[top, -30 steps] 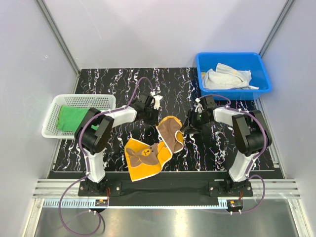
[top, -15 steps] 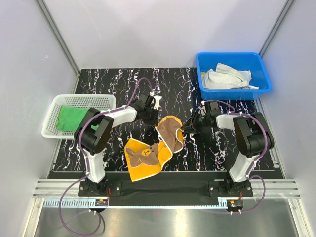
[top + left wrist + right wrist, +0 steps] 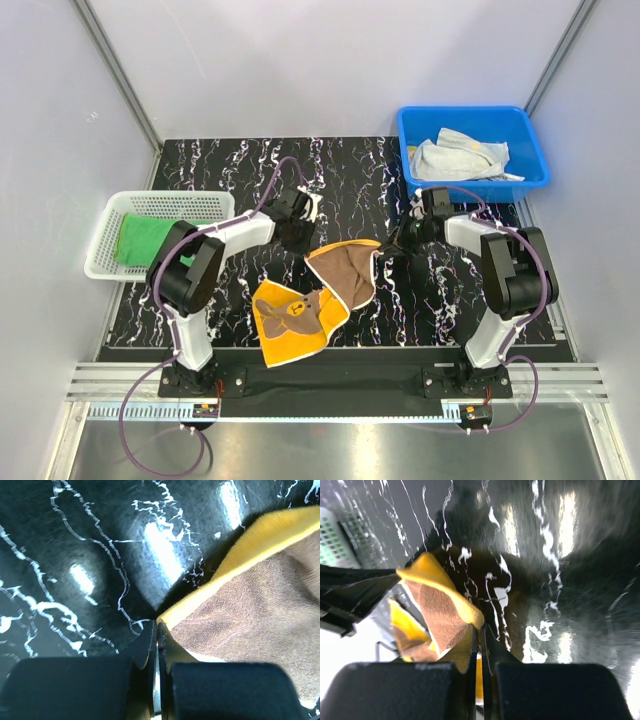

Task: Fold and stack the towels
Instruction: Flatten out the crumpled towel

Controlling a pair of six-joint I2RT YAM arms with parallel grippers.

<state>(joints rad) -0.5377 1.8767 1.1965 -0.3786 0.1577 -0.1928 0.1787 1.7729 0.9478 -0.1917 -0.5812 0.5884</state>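
The orange-yellow towel with the brown bear point(image 3: 300, 315) lies crumpled at the middle of the black marbled table, and its brown upper flap point(image 3: 345, 270) is stretched between both arms. My left gripper point(image 3: 303, 238) is shut on the flap's left corner; in the left wrist view the jaws point(image 3: 157, 626) pinch the yellow edge of the towel point(image 3: 260, 590). My right gripper point(image 3: 386, 247) is shut on the flap's right corner, with the towel point(image 3: 440, 605) caught at the fingertips point(image 3: 481, 628). A green towel point(image 3: 145, 240) lies in the white basket. Pale towels point(image 3: 460, 155) lie in the blue bin.
The white basket point(image 3: 105, 262) stands at the table's left edge. The blue bin point(image 3: 535, 160) stands at the back right. Grey walls close in the back and both sides.
My right gripper has shut on the towel's right corner and drawn it rightward, spreading the brown flap wider. The left gripper kept its grip and shifted slightly left.
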